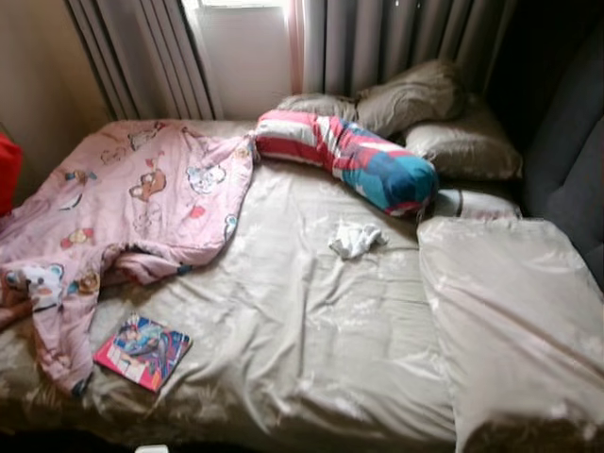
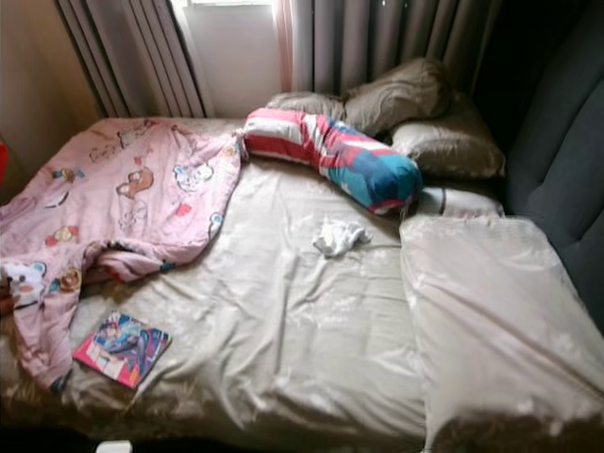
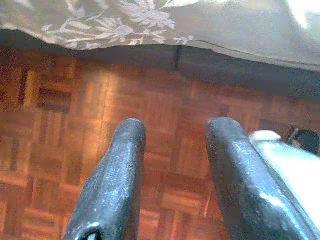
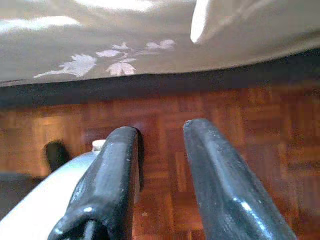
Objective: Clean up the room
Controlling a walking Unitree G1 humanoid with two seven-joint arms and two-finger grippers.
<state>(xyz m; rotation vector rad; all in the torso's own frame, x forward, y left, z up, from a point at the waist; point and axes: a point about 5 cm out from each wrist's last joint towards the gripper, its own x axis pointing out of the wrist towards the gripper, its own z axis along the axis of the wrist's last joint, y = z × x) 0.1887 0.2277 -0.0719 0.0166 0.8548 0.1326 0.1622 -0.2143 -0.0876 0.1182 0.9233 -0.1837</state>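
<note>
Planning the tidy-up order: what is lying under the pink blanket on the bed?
The pink blanket lies on the beige bedspread. A comic book sits beside its lower edge, not under it. Anything beneath its folds is hidden.

Each gripper, left gripper (image 3: 172, 137) and right gripper (image 4: 160, 132), has two long, glossy black, rounded fingers; silver-white body parts (image 3: 295, 170) sit beside them.

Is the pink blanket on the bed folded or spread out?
Spread out, not folded. The pink blanket lies loose and rumpled across the bed's left side, one end trailing toward the near edge beside the book.
</note>
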